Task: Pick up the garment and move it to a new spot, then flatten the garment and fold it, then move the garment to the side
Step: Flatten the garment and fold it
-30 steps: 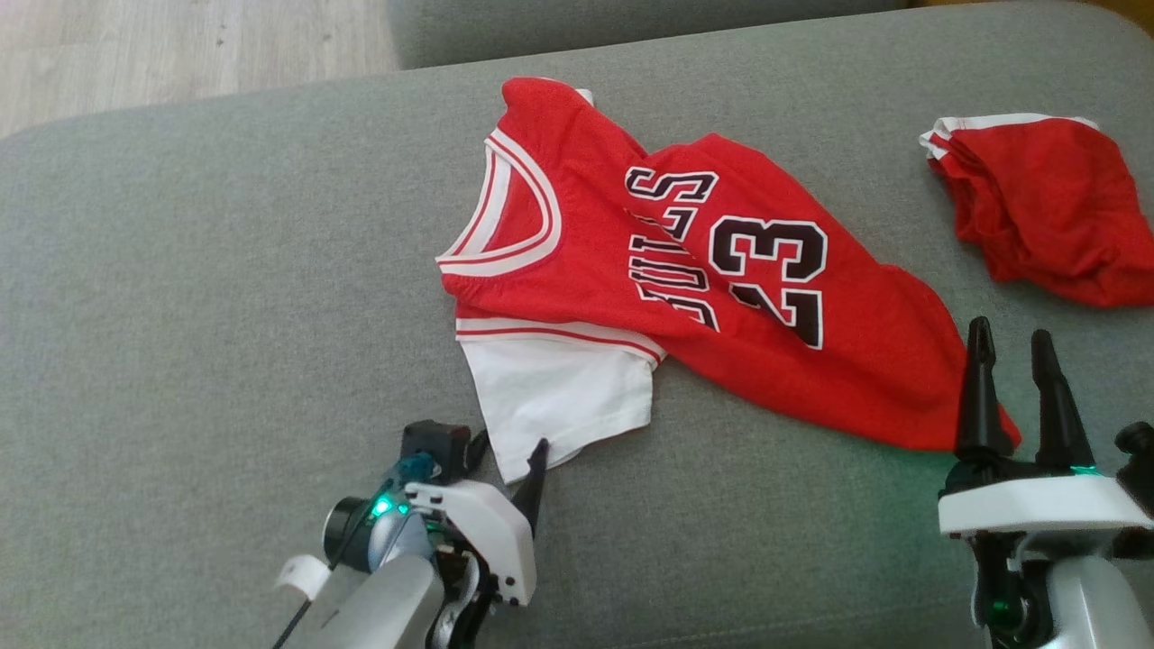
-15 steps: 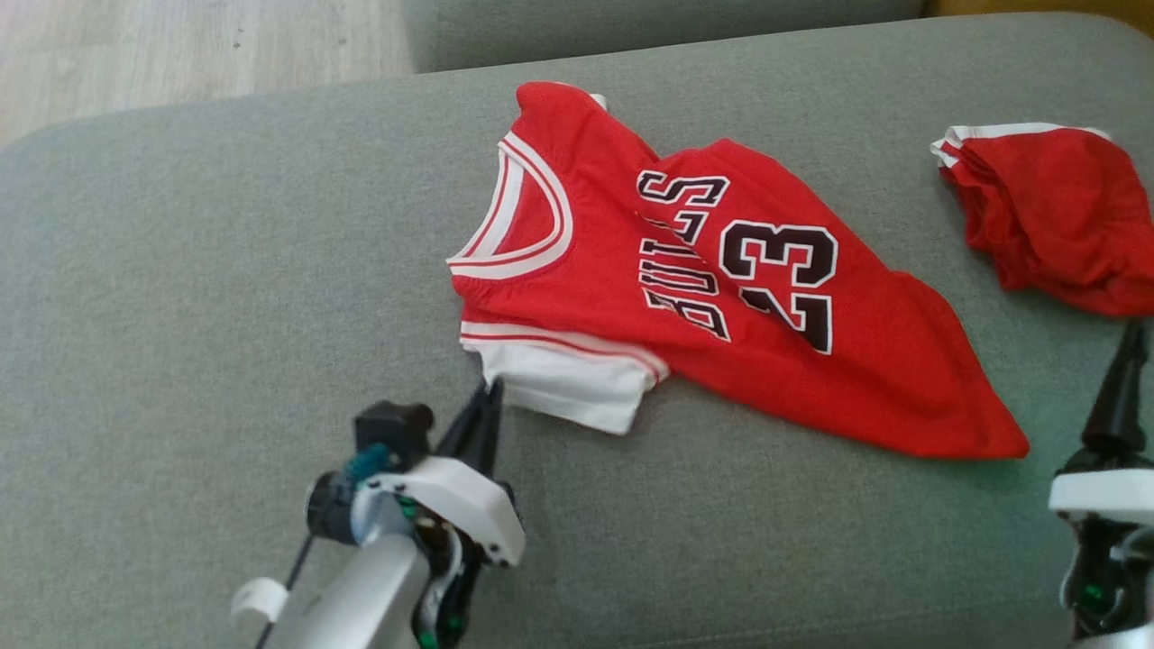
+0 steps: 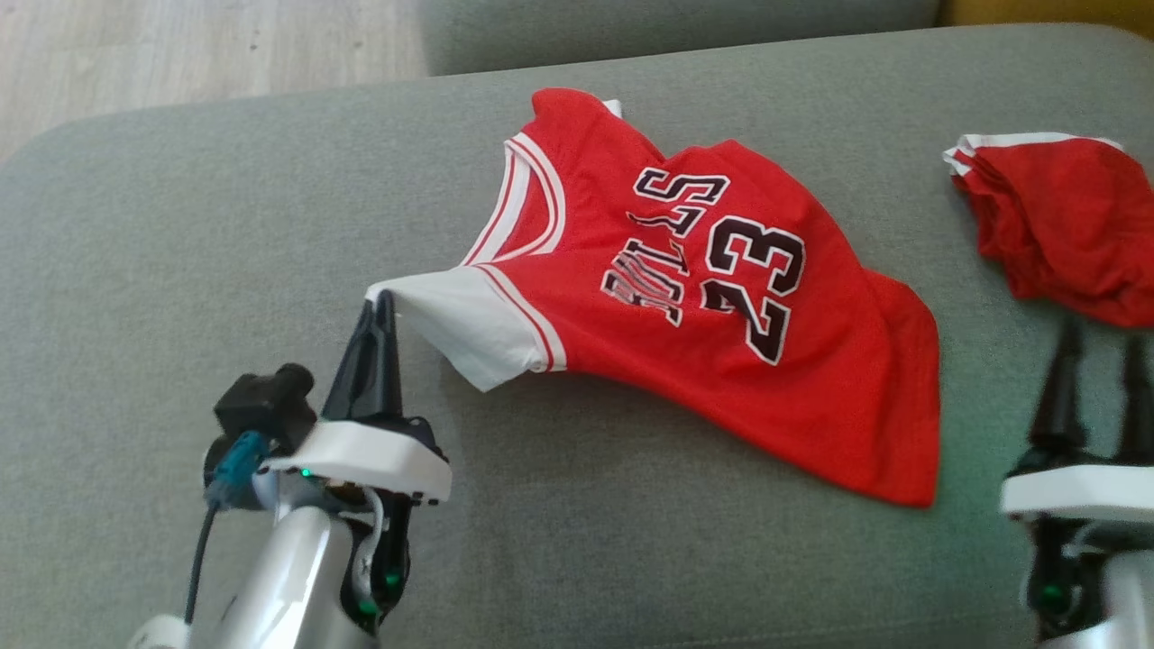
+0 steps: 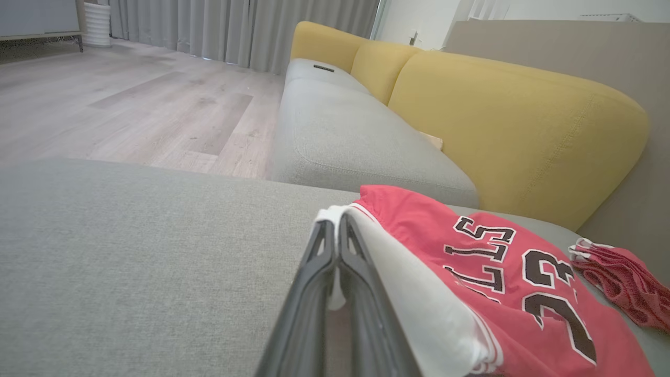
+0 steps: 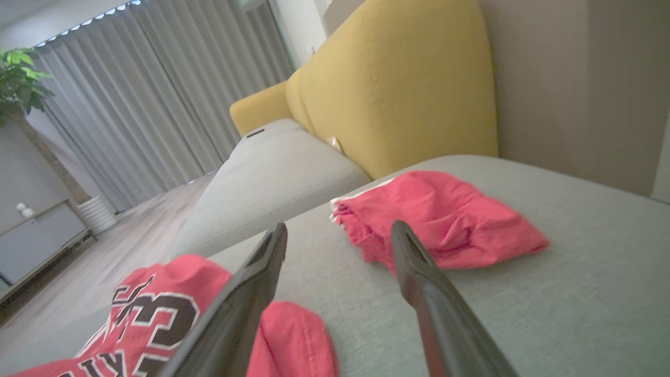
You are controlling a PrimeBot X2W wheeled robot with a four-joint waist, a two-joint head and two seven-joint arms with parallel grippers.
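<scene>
The garment point(image 3: 811, 388) is bright red, with a plain white sleeve point(image 3: 469, 324) edged in a thin red line. Red and white stripes band its V neck point(image 3: 532, 207). Its lettering and the number 23 point(image 3: 753, 288) are black, outlined in white. The second cloth point(image 3: 1055, 216) is the same red with a white edge. The sofa seat point(image 3: 180, 252) is flecked grey, the backrest point(image 4: 513, 120) mustard yellow, the floor point(image 4: 131, 104) pale wood grain, the curtains point(image 4: 235, 26) grey. The left pincer point(image 3: 379, 306) and the right pincer point(image 3: 1101, 341) have black fingers on white housings.
</scene>
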